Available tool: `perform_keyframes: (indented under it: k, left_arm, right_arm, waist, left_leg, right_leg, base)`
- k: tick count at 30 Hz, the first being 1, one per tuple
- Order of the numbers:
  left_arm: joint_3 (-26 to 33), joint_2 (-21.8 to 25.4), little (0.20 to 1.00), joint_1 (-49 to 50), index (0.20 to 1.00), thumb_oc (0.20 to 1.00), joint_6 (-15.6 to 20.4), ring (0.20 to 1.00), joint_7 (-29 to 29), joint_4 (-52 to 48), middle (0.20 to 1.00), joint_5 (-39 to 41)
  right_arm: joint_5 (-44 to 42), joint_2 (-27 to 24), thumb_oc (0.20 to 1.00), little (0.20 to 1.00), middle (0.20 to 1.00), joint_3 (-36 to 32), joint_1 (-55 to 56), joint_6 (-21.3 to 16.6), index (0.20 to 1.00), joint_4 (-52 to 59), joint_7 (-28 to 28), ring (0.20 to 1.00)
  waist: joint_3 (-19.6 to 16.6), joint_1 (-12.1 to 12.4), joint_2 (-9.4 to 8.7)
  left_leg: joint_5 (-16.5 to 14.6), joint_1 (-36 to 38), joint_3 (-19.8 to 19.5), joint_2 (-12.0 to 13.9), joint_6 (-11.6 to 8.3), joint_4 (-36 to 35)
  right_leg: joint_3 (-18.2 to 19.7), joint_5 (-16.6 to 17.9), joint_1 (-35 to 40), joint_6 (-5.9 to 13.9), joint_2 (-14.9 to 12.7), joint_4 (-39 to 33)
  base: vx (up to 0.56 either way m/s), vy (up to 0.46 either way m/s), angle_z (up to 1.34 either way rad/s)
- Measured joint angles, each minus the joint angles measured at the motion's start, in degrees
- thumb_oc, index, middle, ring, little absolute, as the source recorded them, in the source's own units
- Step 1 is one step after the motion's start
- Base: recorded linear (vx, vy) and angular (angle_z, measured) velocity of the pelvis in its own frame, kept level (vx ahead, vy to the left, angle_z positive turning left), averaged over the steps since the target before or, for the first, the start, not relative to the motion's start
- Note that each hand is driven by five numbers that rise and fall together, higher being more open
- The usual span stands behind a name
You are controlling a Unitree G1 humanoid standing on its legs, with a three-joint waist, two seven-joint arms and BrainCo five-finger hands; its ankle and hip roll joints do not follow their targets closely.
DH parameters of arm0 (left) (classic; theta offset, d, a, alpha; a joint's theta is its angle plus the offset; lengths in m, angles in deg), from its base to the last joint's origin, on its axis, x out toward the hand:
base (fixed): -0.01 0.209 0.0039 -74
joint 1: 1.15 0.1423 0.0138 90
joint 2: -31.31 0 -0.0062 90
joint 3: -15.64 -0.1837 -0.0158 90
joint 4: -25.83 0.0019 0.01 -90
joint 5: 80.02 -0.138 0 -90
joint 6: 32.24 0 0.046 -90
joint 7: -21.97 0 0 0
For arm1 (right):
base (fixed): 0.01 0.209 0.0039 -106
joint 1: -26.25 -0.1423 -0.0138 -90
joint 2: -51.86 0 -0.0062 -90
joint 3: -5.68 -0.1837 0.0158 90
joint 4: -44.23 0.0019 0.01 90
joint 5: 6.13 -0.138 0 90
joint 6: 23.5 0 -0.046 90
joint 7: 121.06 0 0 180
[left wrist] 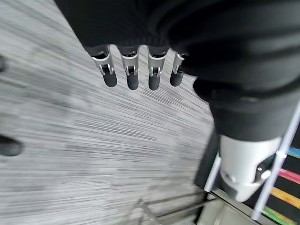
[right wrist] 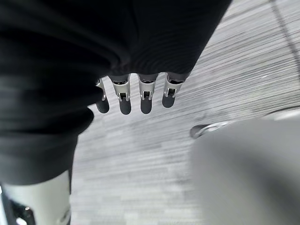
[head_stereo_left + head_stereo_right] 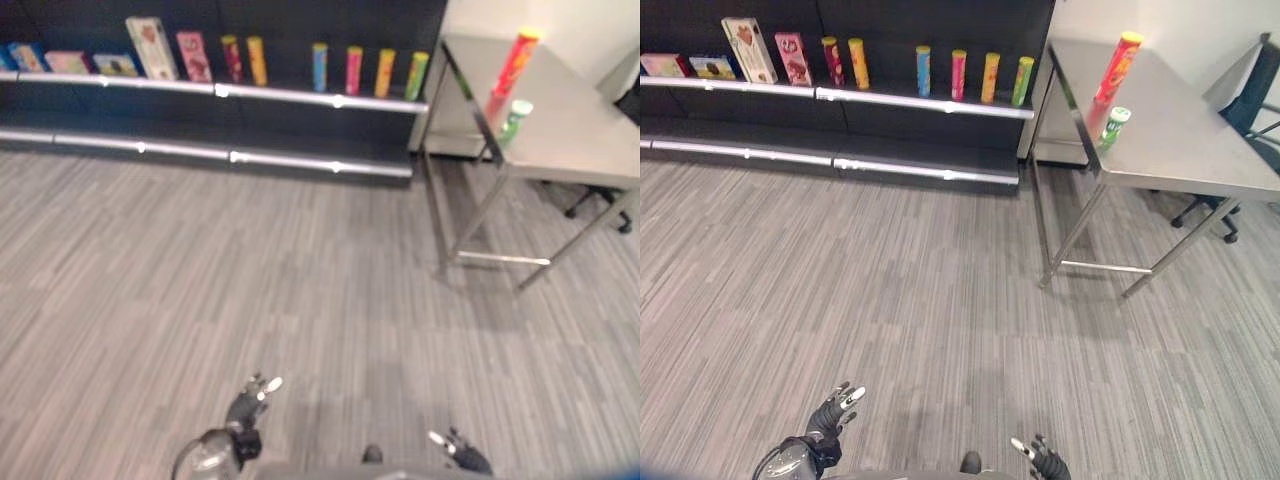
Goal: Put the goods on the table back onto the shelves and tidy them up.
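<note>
A tall red and yellow tube [image 3: 1117, 66] and a short green can [image 3: 1113, 128] stand on the grey metal table [image 3: 1180, 140] at the right. My left hand [image 3: 832, 412] hangs low over the floor at the lower left, fingers [image 1: 131, 75] straight and holding nothing. My right hand [image 3: 1043, 457] hangs at the lower right, its fingers [image 2: 146, 98] also straight and empty. Both hands are far from the table and the shelves.
A dark shelf unit [image 3: 920, 98] runs along the back wall with several coloured tubes [image 3: 958, 74] and boxes [image 3: 748, 50] on its upper shelf; the lower shelf [image 3: 830, 158] is bare. An office chair [image 3: 1240, 95] stands behind the table. Grey striped floor [image 3: 900, 290] lies between me and the shelves.
</note>
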Motion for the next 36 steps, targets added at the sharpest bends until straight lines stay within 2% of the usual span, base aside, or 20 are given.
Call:
perform_keyframes:
  k: [1, 2, 4, 7, 9, 12, 14, 15, 17, 18, 20, 21, 22, 24, 26, 28, 30, 32, 34, 36]
  left_arm:
    - [0.0, -0.9, 1.0, 0.2, 1.0, 1.0, 0.1, 1.0, -0.2, 0.3, 1.0, -0.1]
    - [0.3, -0.7, 1.0, 0.0, 1.0, 1.0, 0.1, 1.0, -0.3, 0.4, 1.0, 0.0]
    - [0.4, -0.5, 1.0, -0.5, 1.0, 1.0, 0.1, 1.0, -0.3, 2.2, 1.0, 0.1]
    - [2.7, -0.8, 1.0, -0.3, 1.0, 1.0, 1.3, 1.0, -0.1, 3.1, 1.0, 0.3]
    - [5.7, -0.2, 1.0, -2.1, 1.0, 1.0, 1.2, 1.0, 0.2, 4.1, 1.0, 0.4]
    - [5.9, -0.7, 1.0, -0.5, 1.0, 1.0, 0.8, 1.0, 0.1, 6.6, 1.0, 0.3]
    - [6.4, 0.2, 1.0, 2.3, 1.0, 1.0, 0.5, 1.0, 0.6, 5.8, 1.0, 0.3]
    - [6.4, 1.4, 1.0, 2.3, 1.0, 1.0, 0.5, 1.0, 0.6, 5.0, 1.0, 0.2]
    - [5.7, 2.2, 1.0, 1.3, 1.0, 1.0, 0.1, 1.0, 0.5, 3.4, 1.0, 0.1]
    - [4.0, 1.7, 1.0, 1.2, 1.0, 1.0, -0.1, 1.0, 0.3, 2.6, 1.0, 0.2]
    - [3.8, 2.5, 1.0, -0.4, 1.0, 1.0, 0.3, 1.0, -0.4, 1.7, 1.0, 0.3]
    - [1.7, 3.9, 1.0, -0.7, 1.0, 1.0, -0.4, 1.0, 0.1, 2.0, 1.0, 0.2]
    - [1.0, 4.0, 1.0, -0.7, 1.0, 1.0, -0.7, 1.0, 0.2, 1.9, 1.0, 0.0]
    - [0.1, 4.3, 1.0, -1.4, 1.0, 1.0, -0.7, 1.0, 0.5, 1.6, 1.0, -0.1]
    - [-0.1, 3.1, 1.0, -1.2, 1.0, 1.0, -1.3, 1.0, 0.7, 0.2, 1.0, -0.1]
    - [-0.4, 2.2, 1.0, -1.1, 1.0, 1.0, -1.5, 1.0, 0.6, -0.2, 1.0, -0.1]
    - [-0.6, 1.9, 1.0, -0.4, 1.0, 1.0, -1.5, 1.0, 0.6, 0.0, 1.0, -0.2]
    - [-2.4, 2.3, 1.0, 0.2, 1.0, 1.0, -1.6, 1.0, 0.7, 0.2, 1.0, -0.8]
    - [-3.4, 1.0, 1.0, -0.8, 1.0, 1.0, -1.6, 1.0, 0.5, 1.3, 1.0, -2.5]
    - [-5.0, -0.9, 1.0, -2.7, 1.0, 1.0, -1.6, 1.0, -0.1, 1.2, 1.0, -2.5]
  right_arm:
    - [-0.6, -0.2, 1.0, 1.0, 1.0, -0.6, -1.3, 0.0, 1.0, 0.0, 0.1, 1.0]
    - [-0.6, -0.3, 1.0, 1.0, 1.0, -0.7, -1.3, -0.1, 1.0, 0.2, 0.3, 1.0]
    - [-0.7, -0.3, 1.0, 1.0, 1.0, -0.6, -2.8, -0.2, 1.0, 0.1, 0.9, 1.0]
    - [-1.6, -0.2, 1.0, 1.0, 1.0, -0.4, -5.8, -1.1, 1.0, 0.5, 1.2, 1.0]
    - [-2.7, -0.5, 1.0, 1.0, 1.0, -0.8, -7.2, -1.4, 1.0, 3.2, 2.1, 1.0]
    - [-2.7, -0.9, 1.0, 1.0, 1.0, -0.5, -6.0, -2.1, 1.0, 2.8, 2.1, 1.0]
    - [-2.7, 0.1, 1.0, 1.0, 1.0, 1.7, -3.5, -1.7, 1.0, 2.4, 2.4, 1.0]
    - [-2.7, 0.9, 1.0, 1.0, 1.0, 1.9, -1.5, -1.5, 1.0, 2.5, 2.4, 1.0]
    - [-2.6, 0.5, 1.0, 1.0, 1.0, 2.0, -0.5, -0.6, 1.0, 2.1, 2.4, 1.0]
    - [-2.6, -0.2, 1.0, 1.0, 1.0, 1.5, 0.1, -0.7, 1.0, 2.6, 2.5, 1.0]
    - [-2.5, -0.2, 1.0, 1.0, 1.0, 0.9, 2.9, -0.6, 1.0, 2.8, 2.3, 1.0]
    - [-2.1, 0.4, 1.0, 1.0, 1.0, -0.1, 2.1, -0.5, 1.0, 0.8, 2.1, 1.0]
    - [-2.0, 0.5, 1.0, 1.0, 1.0, -1.3, 2.0, -1.6, 1.0, -0.5, 2.5, 1.0]
    - [-1.3, -0.9, 1.0, 1.0, 1.0, -1.7, 0.3, -1.0, 1.0, -2.0, 2.5, 1.0]
    - [-0.4, -1.6, 1.0, 1.0, 1.0, -2.9, -0.2, 0.6, 1.0, -2.6, 2.1, 1.0]
    - [-0.3, -1.5, 1.0, 1.0, 1.0, -2.8, 0.8, 1.5, 1.0, -4.2, 1.9, 1.0]
    - [-0.2, -1.1, 1.0, 1.0, 1.0, -2.6, 1.2, 2.2, 1.0, -8.8, 1.9, 1.0]
    - [0.7, -1.4, 1.0, 1.0, 1.0, -2.9, 2.2, 2.7, 1.0, -8.9, 1.6, 1.0]
    - [0.8, -3.6, 1.0, 1.0, 1.0, -3.0, 2.3, 2.9, 1.0, -9.2, 1.9, 1.0]
    - [0.9, -5.1, 1.0, 1.0, 1.0, -3.1, 1.7, 2.8, 1.0, -8.9, 2.0, 1.0]
  waist:
    - [1.0, 0.8, 0.24]
    - [1.3, 0.6, 0.57]
    - [1.6, 0.8, 1.05]
    - [2.1, 1.5, 2.25]
    - [3.6, 4.3, 2.12]
    - [0.7, 5.4, 2.97]
    - [-1.6, 5.9, -0.16]
    - [-2.2, 5.3, -1.69]
    - [-1.9, 5.8, -1.49]
    - [-1.5, 4.9, 1.1]
    - [-2.8, 3.2, 0.62]
    - [-2.9, 2.5, -0.37]
    - [-2.9, 2.2, -0.28]
    - [-3.3, 1.7, 0.06]
    - [-3.9, 1.0, 0.41]
    - [-4.3, -0.6, 0.58]
    - [-4.4, -1.0, -0.55]
    - [-5.1, -1.0, 0.44]
    - [-5.3, -2.5, 1.77]
    - [-5.1, -2.5, 3.76]
  left_leg:
    - [2.2, -5.3, -4.7, -0.2, -2.67, 6.3]
    - [1.8, -6.3, -5.3, -0.2, -2.14, 5.2]
    - [1.7, -6.3, -4.7, 0.5, -1.06, -9.0]
    - [6.6, -5.3, -3.3, 7.2, -2.34, -40.2]
    - [8.8, -4.8, -1.7, 10.1, -3.86, -41.1]
    - [8.9, -0.5, 0.9, 8.7, -3.47, -40.9]
    - [14.3, 2.3, 5.4, 4.8, 1.77, -38.1]
    - [13.7, 3.5, 6.1, 2.8, 3.46, -37.9]
    - [11.3, 7.7, 8.1, 1.1, 4.64, -38.3]
    - [10.8, 9.2, 7.7, 1.4, 6.04, -38.8]
    - [7.8, 11.7, 6.4, -2.3, 8.01, -38.7]
    - [6.7, 15.3, 6.7, -5.6, 9.22, -40.6]
    - [5.9, 16.8, 6.6, -6.4, 10.25, -41.1]
    - [4.7, 18.4, 6.6, -6.4, 10.5, -41.1]
    - [4.0, 19.8, 6.0, -6.3, 9.12, -40.7]
    - [3.1, 20.6, 6.5, -6.0, 9.19, -40.7]
    - [2.0, 23.5, 6.3, -5.8, 7.99, -40.7]
    - [-1.6, 25.2, 6.6, -3.2, 4.4, -40.7]
    - [-2.5, 26.2, 6.3, -1.1, 3.18, -41.0]
    - [-2.4, 26.1, 6.1, -0.6, 3.0, -39.9]
  right_leg:
    - [0.0, -0.3, -0.5, -0.71, 0.0, 0.1]
    - [-0.7, -0.2, -0.6, -0.78, 0.0, -0.3]
    - [-1.4, -0.6, -0.8, -0.73, 0.1, -0.3]
    - [-1.0, -2.0, -0.4, 0.55, 2.8, -0.4]
    - [3.3, -3.5, 3.6, 2.21, 2.1, -0.4]
    - [8.3, -5.1, 4.8, 3.88, 0.4, -0.4]
    - [9.1, -5.7, 6.6, 7.46, -5.6, 0.3]
    - [8.1, -3.8, 7.7, 8.51, -6.8, 1.0]
    - [7.1, -4.7, 3.5, 10.59, -9.3, 15.7]
    - [7.2, -5.1, -1.6, 11.86, -10.6, 27.9]
    - [10.9, 2.4, -10.4, 13.55, -14.6, 45.6]
    - [11.7, 10.1, -16.9, 13.5, -19.7, 57.3]
    - [10.5, 8.7, -18.5, 12.58, -21.3, 59.2]
    - [7.1, 4.1, -20.8, 10.58, -22.2, 57.7]
    - [-3.7, -1.3, -20.4, 10.06, -21.8, 38.3]
    - [-7.2, -0.9, -19.4, 9.83, -19.9, 26.8]
    - [-6.9, 2.6, -18.9, 8.88, -17.4, 18.2]
    - [-3.6, 3.4, -18.7, 9.8, -10.5, 7.8]
    - [-4.0, 8.1, -17.6, 8.38, -7.9, 8.0]
    - [-4.2, 6.7, -18.4, 6.22, -7.1, 11.0]
  base:
    - [0.16, -0.027, 0.11]
    - [0.14, -0.006, 0.19]
    - [0.35, 0.085, 0.29]
    - [0.46, 0.104, -0.08]
    - [0.64, 0.189, -0.82]
    - [0.47, 0.216, -1.12]
    - [0.42, 0.253, -1.17]
    - [0.51, 0.386, -0.31]
    - [0.28, 0.281, -0.18]
    - [0.24, 0.282, 0.18]
    - [0.32, 0.311, 0.46]
    - [0.3, 0.208, 0.28]
    - [0.32, 0.144, 0.26]
    - [0.27, 0.062, 0.16]
    - [0.29, -0.045, 0.25]
    - [0.3, -0.074, 0.33]
    - [0.34, -0.105, 0.02]
    - [0.29, -0.069, -0.23]
    - [0.26, -0.071, 0.01]
    - [0.34, -0.102, -0.1]
